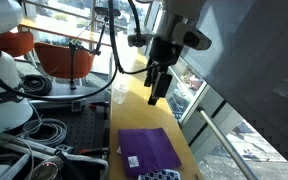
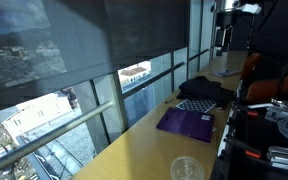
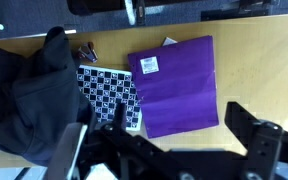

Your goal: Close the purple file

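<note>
The purple file lies flat on the yellow tabletop. Its purple cover faces up and carries a small white label. No open white sheets show, only a sliver of paper at its far edge. It shows in both exterior views. My gripper hangs well above the table, apart from the file. In the wrist view its two black fingers stand wide apart with nothing between them. The file lies below, between and beyond them.
A black-and-white checkered board lies beside the file, and a black cloth is heaped next to it. A clear cup stands on the table strip. Window glass runs along one side. Cables and equipment are on the other side.
</note>
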Available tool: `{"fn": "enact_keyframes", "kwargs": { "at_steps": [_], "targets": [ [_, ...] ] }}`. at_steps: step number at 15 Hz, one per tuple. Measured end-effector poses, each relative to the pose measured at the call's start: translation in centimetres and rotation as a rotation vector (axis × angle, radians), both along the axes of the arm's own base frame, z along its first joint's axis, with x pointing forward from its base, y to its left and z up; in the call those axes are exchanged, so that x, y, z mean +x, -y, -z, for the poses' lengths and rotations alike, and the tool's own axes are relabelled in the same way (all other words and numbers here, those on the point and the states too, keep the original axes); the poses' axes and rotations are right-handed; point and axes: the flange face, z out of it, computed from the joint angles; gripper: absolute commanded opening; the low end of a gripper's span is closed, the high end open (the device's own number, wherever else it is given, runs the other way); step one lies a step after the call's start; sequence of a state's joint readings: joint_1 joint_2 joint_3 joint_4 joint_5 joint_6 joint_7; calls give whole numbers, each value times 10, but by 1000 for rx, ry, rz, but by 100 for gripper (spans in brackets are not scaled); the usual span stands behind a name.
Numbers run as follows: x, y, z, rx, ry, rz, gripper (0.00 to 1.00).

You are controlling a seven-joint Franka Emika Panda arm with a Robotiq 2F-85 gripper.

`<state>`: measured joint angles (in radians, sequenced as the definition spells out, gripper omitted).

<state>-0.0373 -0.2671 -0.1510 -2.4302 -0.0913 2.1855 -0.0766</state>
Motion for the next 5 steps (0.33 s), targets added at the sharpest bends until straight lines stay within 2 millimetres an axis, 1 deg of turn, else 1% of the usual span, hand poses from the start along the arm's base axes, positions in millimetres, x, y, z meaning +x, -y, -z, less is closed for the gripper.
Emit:
{"fn": "enact_keyframes", "kwargs": {
  "at_steps": [5],
  "targets": [
    [2,2,3,-1,-7,3,100]
  ]
}}
